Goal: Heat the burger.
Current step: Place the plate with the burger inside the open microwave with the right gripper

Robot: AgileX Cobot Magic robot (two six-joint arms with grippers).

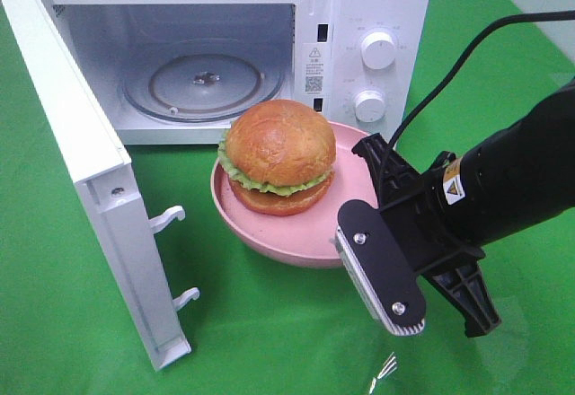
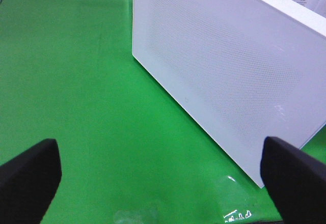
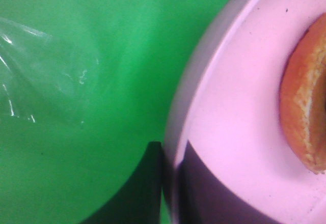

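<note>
Step in hand: by my judgement, carrying the plate with the burger (image 1: 280, 157) into the open microwave (image 1: 377, 0).
Right gripper (image 3: 170, 183): closed narrow on the rim of the pink plate (image 1: 296, 238). One finger seems to be inside the rim and one outside, as far as the blurred wrist view lets me tell.
Burger: sits upright on the plate, toward the far side from the right gripper and apart from its fingers.
Plate: is held up off the green cloth (image 1: 269, 341), just before the oven opening.
Microwave: the door (image 1: 90, 179) is swung wide and the glass turntable (image 1: 205, 85) shows inside.
How to do it well: keep the plate level, lift it only a little, and go slowly and straight to the turntable so the burger does not slide. Mind the lower edge of the opening.
Left gripper (image 2: 163, 183): jaws wide, holding nothing, near the outer face of the door.
</note>
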